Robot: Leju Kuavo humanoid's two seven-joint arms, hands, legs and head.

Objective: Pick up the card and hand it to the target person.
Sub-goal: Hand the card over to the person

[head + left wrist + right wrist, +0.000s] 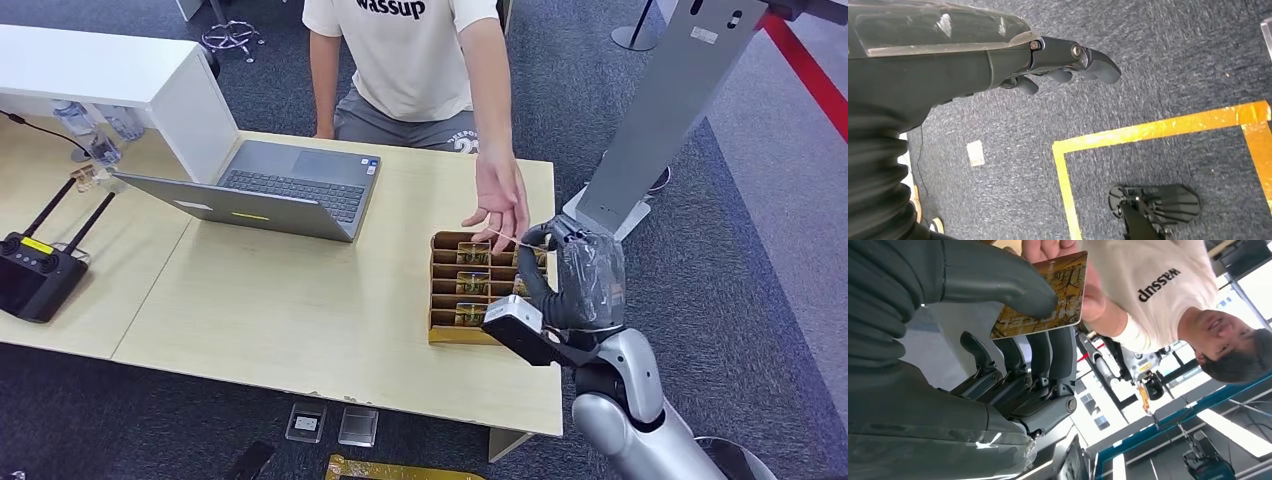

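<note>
My right hand (575,275) is raised over the right end of the table, beside a brown card holder (440,330). It pinches a gold patterned card (1048,297) between the thick thumb (998,280) and the dark fingers (1048,352). A person in a white T-shirt (415,55) sits across the table. The person's hand (500,205) reaches down to the card, and its fingertips (1048,247) touch the card's far edge. My left hand (1068,62) hangs over the carpet with fingers curled and nothing in it.
An open grey laptop (270,190) sits mid-table, a black remote with antennas (40,270) at the left. The holder keeps more gold cards (472,285) in its slots. A grey stand (670,100) rises at the right. Yellow tape (1158,130) marks the carpet.
</note>
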